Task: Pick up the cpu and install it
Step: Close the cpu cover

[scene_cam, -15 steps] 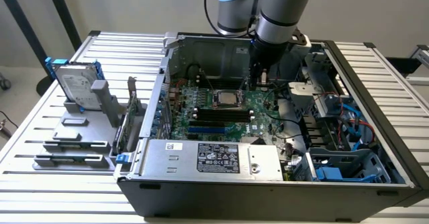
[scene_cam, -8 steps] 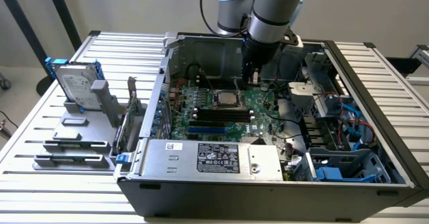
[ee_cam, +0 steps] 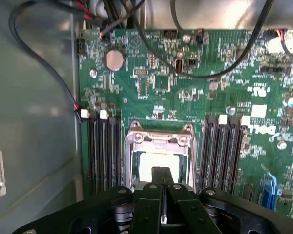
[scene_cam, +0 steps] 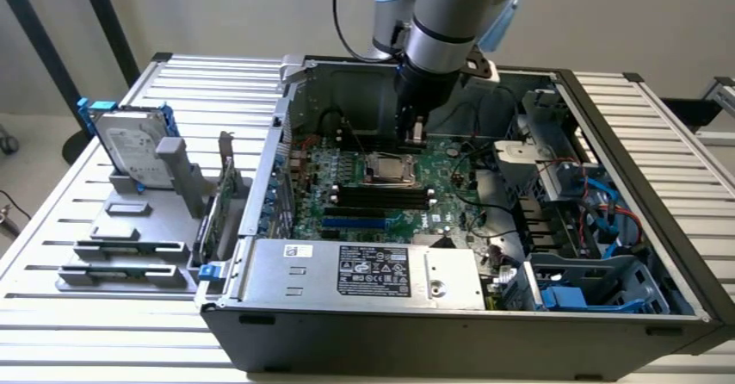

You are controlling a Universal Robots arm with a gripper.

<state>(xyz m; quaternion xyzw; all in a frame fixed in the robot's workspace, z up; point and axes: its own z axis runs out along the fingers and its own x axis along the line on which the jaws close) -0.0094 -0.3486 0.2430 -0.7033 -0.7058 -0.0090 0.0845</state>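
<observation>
The cpu (scene_cam: 390, 170) (ee_cam: 151, 165) lies flat in the metal-framed socket (ee_cam: 158, 141) in the middle of the green motherboard (scene_cam: 448, 199), its silver top facing up. My gripper (scene_cam: 415, 131) (ee_cam: 162, 181) hangs a little above the socket's far edge inside the open computer case. Its two black fingers (ee_cam: 155, 178) are pressed together with nothing between them. In the wrist view the fingers cover the near part of the cpu.
Black memory slots (ee_cam: 102, 151) (ee_cam: 227, 151) flank the socket. Loose black cables (ee_cam: 205, 73) cross the board. A power supply (scene_cam: 367, 270) fills the case's near side, a drive cage (scene_cam: 574, 186) the exterior view's right. A hard drive (scene_cam: 126, 147) stands on grey holder blocks (scene_cam: 126, 229) outside.
</observation>
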